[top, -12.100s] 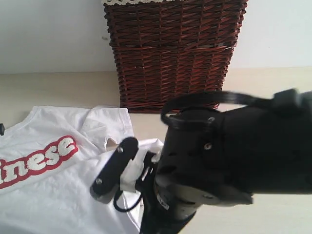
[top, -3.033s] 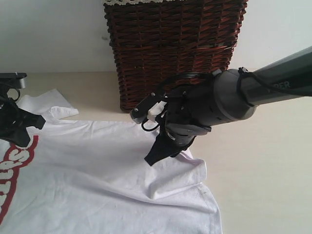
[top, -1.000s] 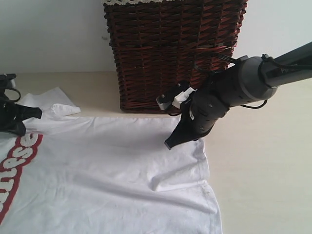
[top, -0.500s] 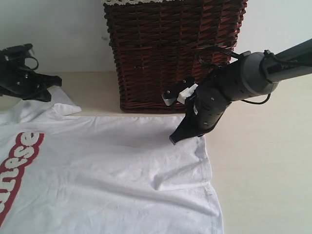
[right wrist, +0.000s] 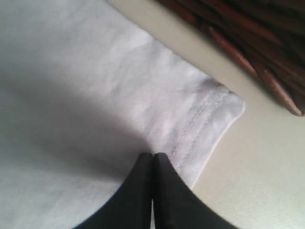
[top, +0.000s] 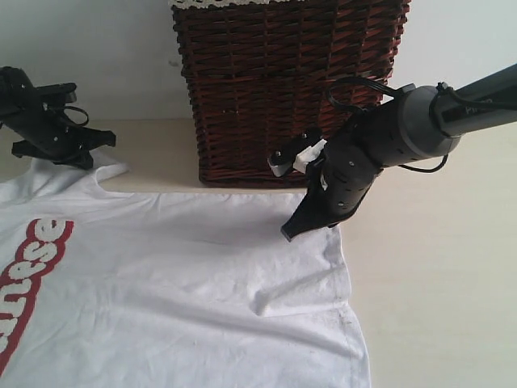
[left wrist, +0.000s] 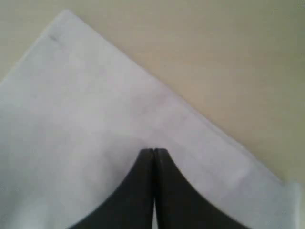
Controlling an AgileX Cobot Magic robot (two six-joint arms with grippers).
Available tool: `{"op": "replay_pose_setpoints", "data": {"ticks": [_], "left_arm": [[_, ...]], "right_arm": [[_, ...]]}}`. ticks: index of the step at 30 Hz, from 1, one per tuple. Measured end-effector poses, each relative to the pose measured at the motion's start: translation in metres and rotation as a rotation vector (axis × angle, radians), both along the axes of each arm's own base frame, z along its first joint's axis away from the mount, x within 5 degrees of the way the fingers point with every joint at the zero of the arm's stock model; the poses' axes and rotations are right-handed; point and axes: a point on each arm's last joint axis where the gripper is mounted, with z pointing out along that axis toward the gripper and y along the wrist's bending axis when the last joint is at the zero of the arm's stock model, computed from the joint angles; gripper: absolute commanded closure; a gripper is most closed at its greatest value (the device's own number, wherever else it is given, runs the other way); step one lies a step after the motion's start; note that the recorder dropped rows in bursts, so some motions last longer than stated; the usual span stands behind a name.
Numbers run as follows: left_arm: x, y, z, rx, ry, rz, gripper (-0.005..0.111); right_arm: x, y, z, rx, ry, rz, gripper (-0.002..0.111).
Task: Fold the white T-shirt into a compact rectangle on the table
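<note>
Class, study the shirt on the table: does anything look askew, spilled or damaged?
Only a raised crease in the white T-shirt, by its edge near the right gripper, so the cloth does not lie flat. Nothing looks spilled or torn.

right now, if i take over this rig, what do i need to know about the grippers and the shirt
Left gripper: shut, tips at the white T-shirt's sleeve end; whether cloth is pinched cannot be told.
Right gripper: shut, tips at the shirt's hem corner by the wicker basket; same doubt.
T-shirt: spread flat on the table, red lettering up.
Done: no fold visible.
Left: every fold into a compact rectangle.
</note>
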Motion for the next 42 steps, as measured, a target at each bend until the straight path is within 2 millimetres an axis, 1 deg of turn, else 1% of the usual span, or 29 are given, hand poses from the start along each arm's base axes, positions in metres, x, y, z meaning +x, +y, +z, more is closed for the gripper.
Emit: {"op": "replay_pose_setpoints", "data": {"ticks": [10,16,19,22,26,31,33,34,38,42], "left_arm": [[0.010,0.025,-0.002,-0.013,-0.023,0.113,0.107],[0.013,0.031,0.001,0.010,-0.032,0.114,0.107],[0.016,0.033,0.007,0.022,-0.035,0.106,0.107],[0.017,0.033,0.023,0.029,-0.047,0.094,0.107],[0.012,0.032,0.060,0.043,-0.062,0.059,0.107],[-0.002,0.031,0.099,0.060,-0.033,0.004,0.107],[-0.009,0.030,0.113,0.062,-0.025,-0.004,0.107],[-0.013,0.030,0.120,0.062,-0.025,-0.005,0.107],[-0.028,0.029,0.140,0.063,-0.026,-0.010,0.107],[-0.044,0.028,0.150,0.062,-0.010,-0.012,0.107]], "right_arm": [[0.000,0.000,0.000,-0.002,0.001,-0.001,0.108],[0.000,-0.001,0.000,-0.008,0.007,-0.004,0.108],[0.000,-0.001,0.000,-0.008,0.007,-0.004,0.108],[0.000,-0.001,0.000,-0.012,0.006,-0.001,0.108],[-0.001,-0.002,0.003,-0.019,0.008,-0.004,0.108],[-0.007,-0.005,0.023,-0.005,0.016,-0.043,0.108],[-0.016,-0.008,0.031,0.018,0.022,-0.048,0.108],[-0.024,-0.009,0.032,0.023,0.033,-0.041,0.108],[-0.060,-0.009,0.033,0.065,0.093,-0.034,0.108],[-0.099,-0.008,0.020,0.081,0.199,-0.008,0.108]]}}
